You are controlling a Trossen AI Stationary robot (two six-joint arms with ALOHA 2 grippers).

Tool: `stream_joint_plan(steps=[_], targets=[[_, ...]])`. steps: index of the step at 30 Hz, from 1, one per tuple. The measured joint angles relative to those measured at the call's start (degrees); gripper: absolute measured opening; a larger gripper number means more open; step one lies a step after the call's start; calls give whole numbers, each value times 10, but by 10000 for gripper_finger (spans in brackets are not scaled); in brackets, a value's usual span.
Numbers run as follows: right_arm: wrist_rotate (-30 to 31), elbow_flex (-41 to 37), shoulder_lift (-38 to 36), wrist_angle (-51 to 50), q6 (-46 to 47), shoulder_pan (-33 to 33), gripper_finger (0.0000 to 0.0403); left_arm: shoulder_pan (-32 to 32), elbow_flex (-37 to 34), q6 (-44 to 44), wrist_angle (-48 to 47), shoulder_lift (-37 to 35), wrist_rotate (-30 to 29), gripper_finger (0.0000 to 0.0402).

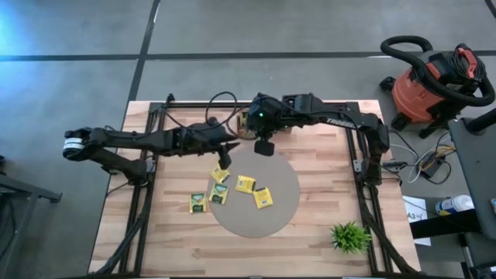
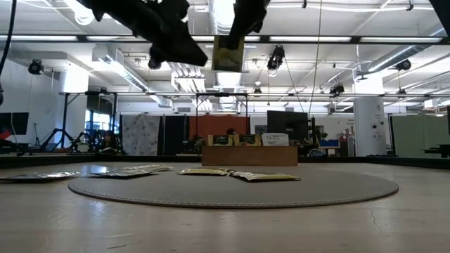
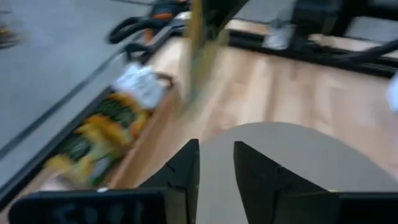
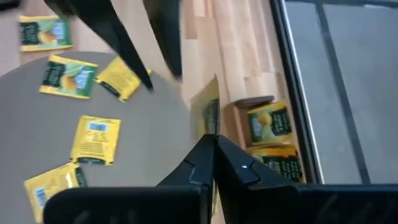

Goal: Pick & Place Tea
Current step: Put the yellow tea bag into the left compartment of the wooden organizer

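The right tool [image 4: 211, 146] is pinched tight on the edge of one yellow packet [image 4: 211, 115], held in the air above the far edge of the round mat [image 1: 283, 203]. The left tool [image 3: 216, 163], empty with its fingers parted, hangs just left of it over the mat's far-left rim. Below, five packets [image 1: 246, 184] lie flat, four on the mat and one on the bare wood beside it. More tea stands in the tray [image 2: 249, 154] at the tabletop's [image 1: 325, 167] far edge. A plant [image 1: 350, 236] sits at the near right corner, well apart. The mat's right edge and the near wood are free. Off the tabletop, grey floor with a red vacuum [image 1: 434, 85] at far right; an open hall lies beyond.
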Motion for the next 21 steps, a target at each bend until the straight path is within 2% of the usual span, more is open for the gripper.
stream_joint_plan(steps=[3,8,13,17,21], targets=[[0,-7,0,6,0,-17,8,-1,-2,-20,-37,-28,-43,96],[-27,-41,0,57,-31,-38,8,-1,-30,-60,-54,-93,-46,96],[-66,-107,0,149,-67,-70,8,-1,-73,-104,-52,-173,-55,96],[-67,-160,0,230,-99,-101,8,-1,-110,-114,-52,-231,-98,96],[-76,-200,5,294,-105,-135,8,6,-145,-106,-42,-271,-169,96]])
